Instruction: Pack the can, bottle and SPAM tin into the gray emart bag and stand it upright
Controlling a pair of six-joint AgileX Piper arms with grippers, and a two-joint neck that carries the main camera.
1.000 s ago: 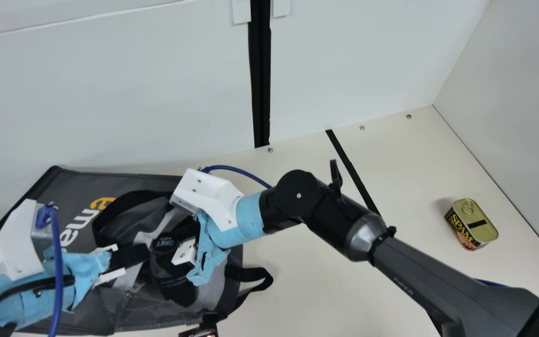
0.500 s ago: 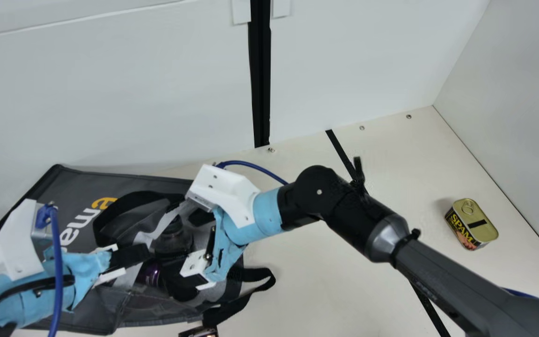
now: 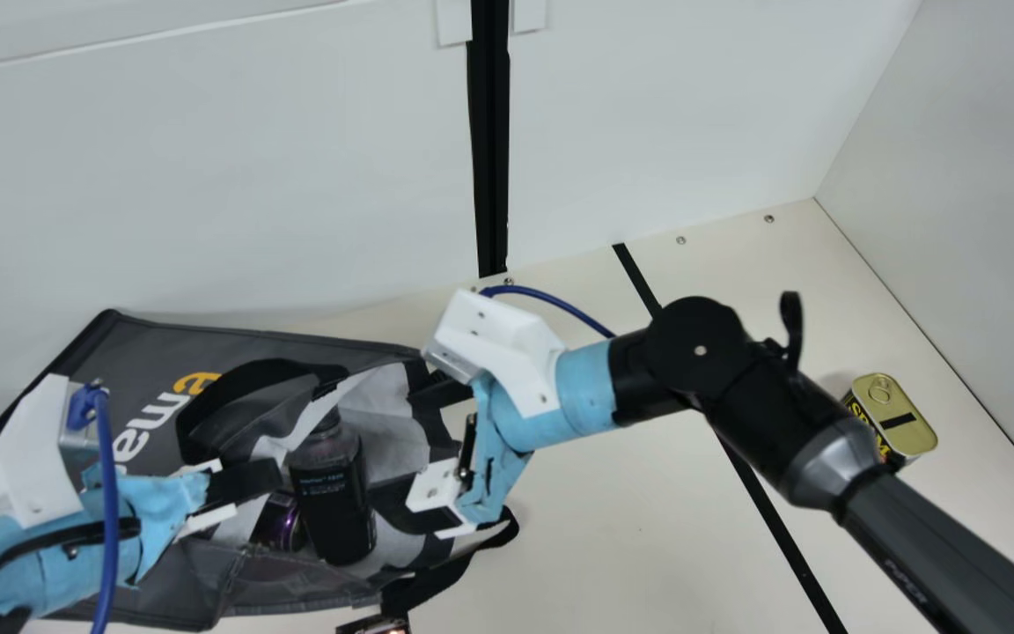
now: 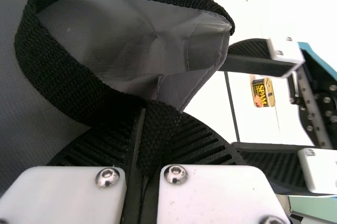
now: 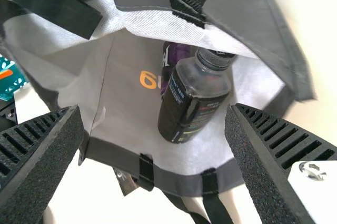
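Note:
The gray emart bag (image 3: 142, 348) lies on its side at the left of the main view, its mouth facing right. Inside it are the dark bottle (image 3: 331, 506) and, beside that, the purple can (image 3: 278, 521). My left gripper (image 3: 271, 477) is at the bag's upper side; in the left wrist view this gripper (image 4: 150, 134) is shut on a black bag handle (image 4: 63, 58). My right gripper (image 3: 419, 451) stands at the bag's mouth, and in the right wrist view the gripper (image 5: 154, 112) is wide open, facing the bottle (image 5: 192, 103) and can (image 5: 176, 55). The SPAM tin (image 3: 899, 423) stands far right.
The white back wall (image 3: 208, 176) rises directly behind the bag, and a side wall (image 3: 965, 220) bounds the right. A second handle loop (image 3: 441, 581) sticks out at the bag's mouth. A small dark object (image 3: 375, 624) lies at the main view's bottom edge.
My right gripper has drawn back to the right, away from the bottle, which has come to lie uncovered in the bag. My left arm has kept still at the handle.

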